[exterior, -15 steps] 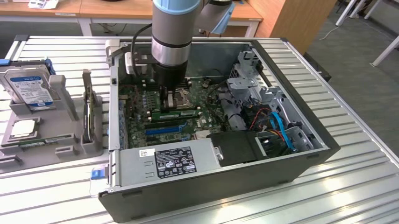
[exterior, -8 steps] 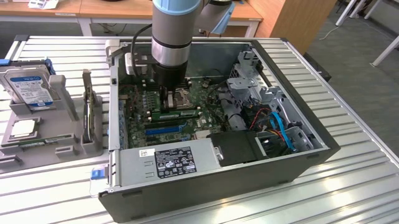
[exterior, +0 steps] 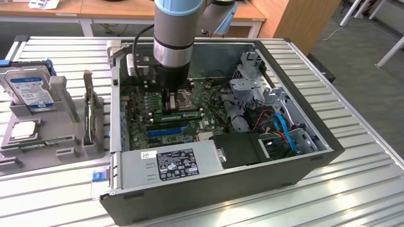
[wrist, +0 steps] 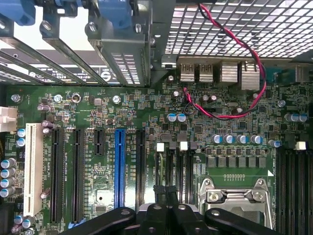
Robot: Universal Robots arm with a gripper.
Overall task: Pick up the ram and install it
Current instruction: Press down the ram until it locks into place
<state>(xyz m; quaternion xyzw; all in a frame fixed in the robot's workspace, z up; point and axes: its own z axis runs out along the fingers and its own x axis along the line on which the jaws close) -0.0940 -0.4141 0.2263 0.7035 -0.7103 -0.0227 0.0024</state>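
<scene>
A silver-and-blue robot arm (exterior: 171, 38) reaches down into an open grey desktop computer case (exterior: 303, 161) lying on its side on the slatted metal counter (exterior: 353, 198). Its black hand (exterior: 169, 100) hangs low over the green motherboard (exterior: 142, 101), beside the silver processor socket (exterior: 186, 97). The arm's own bulk hides the fingertips from the room, and in the wrist view the black fingers (wrist: 166, 215) are cut off at the frame's edge, pressed close together with no gap between them, gripping nothing that can be seen. The long green ram stick (exterior: 179, 114) stands on edge among the black memory slots, just in front of the hand; whether the two touch is hard to make out. A blue expansion slot (wrist: 119, 166) runs alongside. The case walls, the grey power supply with its black label (exterior: 173, 163) and the drive cage crowd the board on every side, leaving little room.
</scene>
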